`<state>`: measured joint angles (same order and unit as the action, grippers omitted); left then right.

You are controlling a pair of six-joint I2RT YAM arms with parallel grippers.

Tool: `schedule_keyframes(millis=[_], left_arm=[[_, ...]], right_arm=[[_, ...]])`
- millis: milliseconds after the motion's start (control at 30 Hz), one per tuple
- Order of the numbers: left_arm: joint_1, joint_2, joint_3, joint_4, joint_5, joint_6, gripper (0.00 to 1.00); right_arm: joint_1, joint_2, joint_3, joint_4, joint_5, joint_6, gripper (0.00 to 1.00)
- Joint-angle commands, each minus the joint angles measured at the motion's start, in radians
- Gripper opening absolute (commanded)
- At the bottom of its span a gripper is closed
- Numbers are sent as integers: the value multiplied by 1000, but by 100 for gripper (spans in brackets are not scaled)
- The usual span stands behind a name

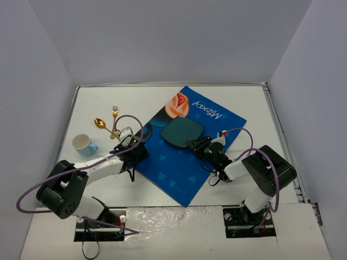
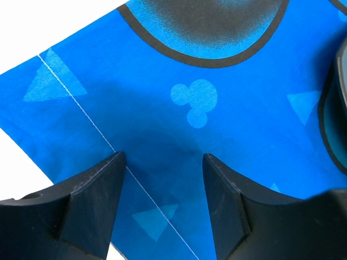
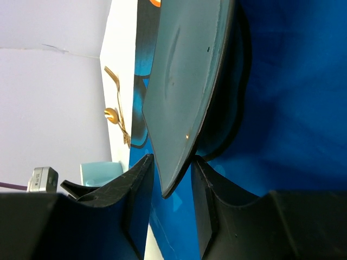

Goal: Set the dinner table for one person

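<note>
The white dinner table (image 1: 97, 103) carries a blue cartoon-print mat (image 1: 179, 157) lying at an angle. A dark teal square plate (image 1: 181, 132) is on the mat. My right gripper (image 1: 198, 145) is shut on the plate's near corner. In the right wrist view the plate (image 3: 184, 81) runs between the fingers (image 3: 173, 160) and is tilted, with shadow under it on the mat (image 3: 293, 108). My left gripper (image 1: 135, 151) is open and empty over the mat's left edge. In the left wrist view its fingers (image 2: 164, 157) straddle the stitched hem of the mat (image 2: 162, 108).
A gold fork (image 1: 114, 112) and a gold spoon (image 1: 100, 123) lie on the table left of the mat. A light blue cup (image 1: 84, 144) stands near the left edge. White walls enclose the table on three sides.
</note>
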<state>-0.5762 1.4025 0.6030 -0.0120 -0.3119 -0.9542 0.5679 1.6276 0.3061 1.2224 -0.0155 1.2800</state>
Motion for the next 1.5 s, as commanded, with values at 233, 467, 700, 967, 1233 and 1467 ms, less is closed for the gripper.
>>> schedule_keyframes(millis=[233,467,700,967,1233,1467], left_arm=[[-2,11,19,-101,-23,19,56],[-2,15,26,-108,-29,23,56],[-2,7,31,-115,-37,20,56],[-2,13,31,-118,-37,16,56],[-2,11,33,-120,-40,15,56],[-2,7,32,-122,-44,17,56]], right_arm=[[-43,-53,15,123,-15,-54,31],[-55,-36,20,103,-45,-66,31],[-54,-10,18,101,-66,-68,36],[-54,-16,19,53,-89,-85,50],[-54,-31,46,-16,-118,-113,52],[-49,-28,65,-37,-142,-123,52]])
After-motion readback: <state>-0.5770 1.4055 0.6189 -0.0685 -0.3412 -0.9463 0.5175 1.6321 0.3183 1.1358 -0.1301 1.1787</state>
